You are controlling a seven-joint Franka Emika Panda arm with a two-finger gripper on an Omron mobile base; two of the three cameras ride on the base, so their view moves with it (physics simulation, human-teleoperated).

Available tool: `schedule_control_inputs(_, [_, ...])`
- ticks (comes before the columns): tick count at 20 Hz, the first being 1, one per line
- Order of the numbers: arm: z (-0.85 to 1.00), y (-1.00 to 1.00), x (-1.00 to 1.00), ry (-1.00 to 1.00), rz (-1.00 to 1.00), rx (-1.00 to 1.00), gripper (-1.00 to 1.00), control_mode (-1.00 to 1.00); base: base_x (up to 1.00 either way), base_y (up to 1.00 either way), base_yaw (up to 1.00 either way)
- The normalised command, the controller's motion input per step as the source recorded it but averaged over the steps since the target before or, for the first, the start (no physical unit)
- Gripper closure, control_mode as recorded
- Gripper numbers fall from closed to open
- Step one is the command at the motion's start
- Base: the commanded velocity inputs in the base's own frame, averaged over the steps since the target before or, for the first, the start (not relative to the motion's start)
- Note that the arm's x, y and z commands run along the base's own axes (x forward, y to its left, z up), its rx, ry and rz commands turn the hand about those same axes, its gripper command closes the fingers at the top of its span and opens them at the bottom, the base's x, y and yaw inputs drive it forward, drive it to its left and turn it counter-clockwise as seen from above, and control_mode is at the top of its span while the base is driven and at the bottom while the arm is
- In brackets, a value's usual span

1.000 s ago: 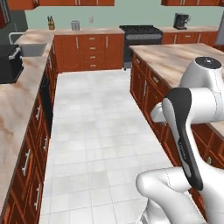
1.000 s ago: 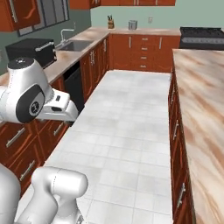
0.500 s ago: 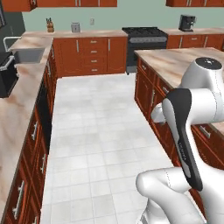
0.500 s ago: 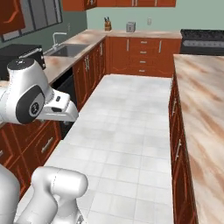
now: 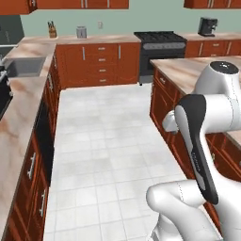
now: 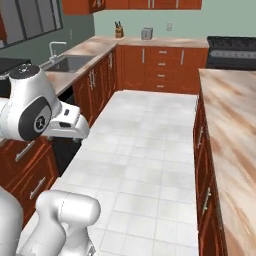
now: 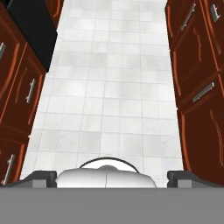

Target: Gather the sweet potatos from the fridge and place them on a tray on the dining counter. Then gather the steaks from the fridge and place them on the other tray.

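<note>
Claw (image 7: 112, 177) spread wide and empty: its two dark fingertips (image 7: 38, 177) sit far apart at the bottom of the hand view, nothing between them, pointing down over the pale tiled floor (image 7: 111, 87). Folded white arm (image 5: 207, 141) rises at the lower right of the left base view. Dining counter (image 6: 232, 130) runs along the robot's right side, tan-pink marbled top over red-brown drawer fronts with grey bar handles; the stretch of top in sight is bare. Its far corner also shows in the left base view, behind the arm. Across the aisle, wall counter (image 5: 19, 113) with the same marbled top carries a sink (image 6: 72, 62) with a curved faucet (image 6: 52, 47). Black appliance front (image 7: 30, 19) sits in that cabinet run, probably a dishwasher, though the angle is poor. At the far end of the floor: drawer bank, a black stove (image 5: 160, 44), a knife block (image 5: 52, 30), a small grey toaster (image 5: 81, 32) and a dark coffee machine (image 5: 207, 27) against the green wall.
</note>
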Motion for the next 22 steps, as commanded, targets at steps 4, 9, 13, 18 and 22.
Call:
schedule_control_inputs(4, [0.00, 0.00, 0.00, 0.00, 0.00, 0.00, -1.00, 1.00, 0.68, 0.42, -0.06])
schedule_control_inputs(9, [0.00, 0.00, 0.00, 0.00, 0.00, 0.00, -1.00, 1.00, 0.77, 0.37, -0.06])
schedule_control_inputs(13, [0.00, 0.00, 0.00, 0.00, 0.00, 0.00, -1.00, 1.00, 0.76, 0.34, -0.06])
schedule_control_inputs(18, [0.00, 0.00, 0.00, 0.00, 0.00, 0.00, -1.00, 1.00, 0.79, 0.31, -0.06])
schedule_control_inputs(22, [0.00, 0.00, 0.00, 0.00, 0.00, 0.00, -1.00, 1.00, 0.76, 0.30, -0.06])
